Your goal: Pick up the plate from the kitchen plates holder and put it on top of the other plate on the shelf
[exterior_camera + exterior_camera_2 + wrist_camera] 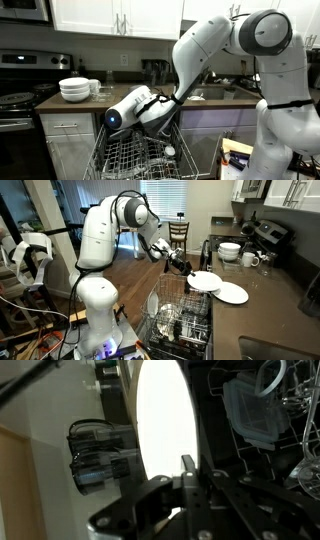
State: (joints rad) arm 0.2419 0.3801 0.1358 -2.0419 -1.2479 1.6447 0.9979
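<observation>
- Now my black gripper [187, 271] pinches the round white plate [204, 281], above the grey wire dish rack [185, 317].
- Mid-carry, I judge: next, centre it over the flat white plate [232, 293] on the dark brown countertop [268, 308], lower, release.

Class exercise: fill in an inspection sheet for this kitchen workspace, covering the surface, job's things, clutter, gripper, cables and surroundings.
Surface: dark countertop over white cabinets.
Job's things: plate held near the counter edge, beside the other plate, which lies flat on the countertop; rack pulled out, dishes in it.
Clutter: bowls stacked, mugs beside them.
Gripper: gripper shut on the plate's rim.
Cables: what looks like loose cables on the work stand by the robot's base.
Surroundings: stove, chair.
</observation>
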